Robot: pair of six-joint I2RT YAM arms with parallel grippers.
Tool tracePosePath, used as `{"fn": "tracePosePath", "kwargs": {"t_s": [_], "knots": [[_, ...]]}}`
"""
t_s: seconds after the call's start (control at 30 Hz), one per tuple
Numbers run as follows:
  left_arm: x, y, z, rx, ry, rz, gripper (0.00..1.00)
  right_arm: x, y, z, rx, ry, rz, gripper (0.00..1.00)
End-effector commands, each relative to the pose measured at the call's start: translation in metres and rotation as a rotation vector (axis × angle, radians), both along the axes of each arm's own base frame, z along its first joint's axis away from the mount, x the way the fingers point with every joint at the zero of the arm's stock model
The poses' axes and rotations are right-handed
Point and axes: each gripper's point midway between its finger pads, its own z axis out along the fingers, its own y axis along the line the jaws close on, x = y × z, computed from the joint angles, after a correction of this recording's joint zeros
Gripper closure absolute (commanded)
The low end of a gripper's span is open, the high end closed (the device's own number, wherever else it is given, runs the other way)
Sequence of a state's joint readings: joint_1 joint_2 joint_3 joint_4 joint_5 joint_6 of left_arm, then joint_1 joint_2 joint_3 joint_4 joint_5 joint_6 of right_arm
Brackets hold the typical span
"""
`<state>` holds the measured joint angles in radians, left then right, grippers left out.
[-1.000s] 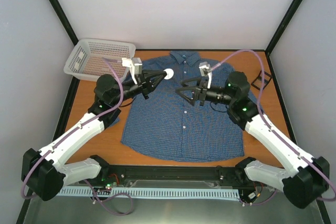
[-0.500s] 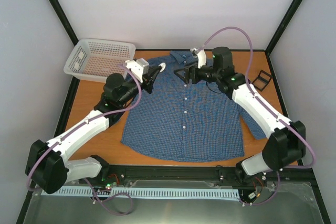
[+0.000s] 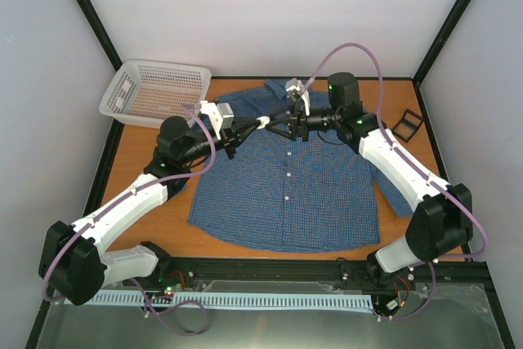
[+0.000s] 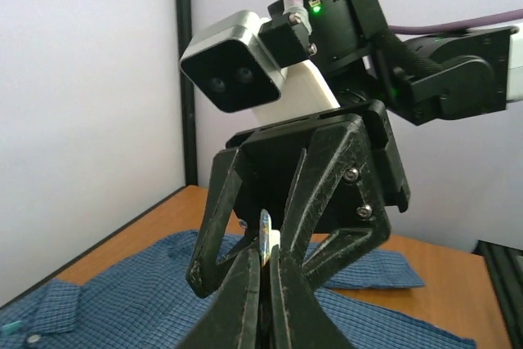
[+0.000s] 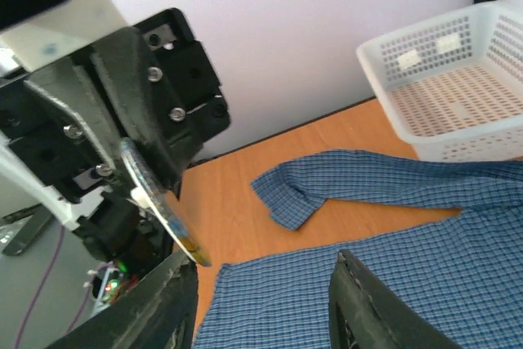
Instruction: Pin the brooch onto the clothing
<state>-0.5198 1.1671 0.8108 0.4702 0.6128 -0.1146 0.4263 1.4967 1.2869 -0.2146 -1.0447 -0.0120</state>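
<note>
left tool (image 3: 260, 123) pressed together on the brooch (image 4: 265, 239), held edge-on above the clothing (image 3: 286, 194), upper centre of the top view | right tool (image 5: 260, 271) spread, tip to tip with it, probably to take the brooch or work its pin, which is too small to see | clothing flat on counter (image 3: 139, 177), ready for pinning

— Where is the brooch (image 5: 159, 202)?
— Raised above the shirt (image 3: 286, 194), near its collar: a thin pale disc, golden at its tip, on edge.
— And the shirt?
— Blue-checked, spread flat, buttoned, collar at the far end.
</note>
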Motion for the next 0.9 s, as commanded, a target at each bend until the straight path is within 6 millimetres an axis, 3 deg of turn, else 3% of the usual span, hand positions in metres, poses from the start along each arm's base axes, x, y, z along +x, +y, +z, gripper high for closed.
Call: {"fn": "tracePosePath", "kwargs": {"t_s": [0.0, 0.13, 0.3, 0.87], "knots": [[-0.027, -0.001, 0.016, -0.04, -0.042, -0.119, 0.99, -0.031, -0.004, 0.025, 0.089, -0.124, 0.103, 0.61], [-0.031, -0.002, 0.017, -0.03, -0.051, -0.142, 0.99, -0.04, -0.007, 0.035, 0.126, -0.18, 0.115, 0.63], [-0.033, -0.003, 0.02, -0.038, -0.052, -0.157, 0.99, -0.043, -0.004, 0.033, 0.122, -0.145, 0.151, 0.65], [-0.04, -0.005, 0.027, -0.069, -0.018, -0.214, 0.99, -0.048, 0.0, 0.034, 0.136, -0.153, 0.203, 0.87]]}}
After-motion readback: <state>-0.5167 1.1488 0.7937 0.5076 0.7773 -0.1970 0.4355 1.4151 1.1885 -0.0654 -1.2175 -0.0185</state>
